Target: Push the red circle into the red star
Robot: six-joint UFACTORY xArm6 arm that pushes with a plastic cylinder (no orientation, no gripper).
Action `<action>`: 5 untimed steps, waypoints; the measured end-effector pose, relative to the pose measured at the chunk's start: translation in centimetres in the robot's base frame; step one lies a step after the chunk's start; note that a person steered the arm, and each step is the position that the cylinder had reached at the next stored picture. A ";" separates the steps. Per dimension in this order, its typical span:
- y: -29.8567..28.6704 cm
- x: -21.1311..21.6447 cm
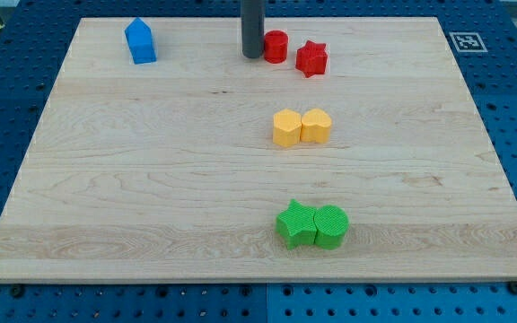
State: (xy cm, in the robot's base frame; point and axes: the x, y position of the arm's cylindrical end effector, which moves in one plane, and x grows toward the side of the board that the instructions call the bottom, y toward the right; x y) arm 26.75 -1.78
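Note:
The red circle (276,46) stands near the view's top, a little right of centre. The red star (311,58) lies just to its right and slightly lower, with a thin gap between them. My tip (253,56) rests on the board right against the red circle's left side; the dark rod rises straight up out of the view.
A blue house-shaped block (140,41) stands at the top left. Two yellow blocks (301,126) touch each other at mid-board. A green star (296,223) and green circle (330,225) touch near the bottom. The wooden board (151,179) lies on a blue perforated table.

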 end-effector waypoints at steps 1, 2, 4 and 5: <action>-0.4 -1.4; 2.7 -1.0; 3.7 1.4; 4.5 1.9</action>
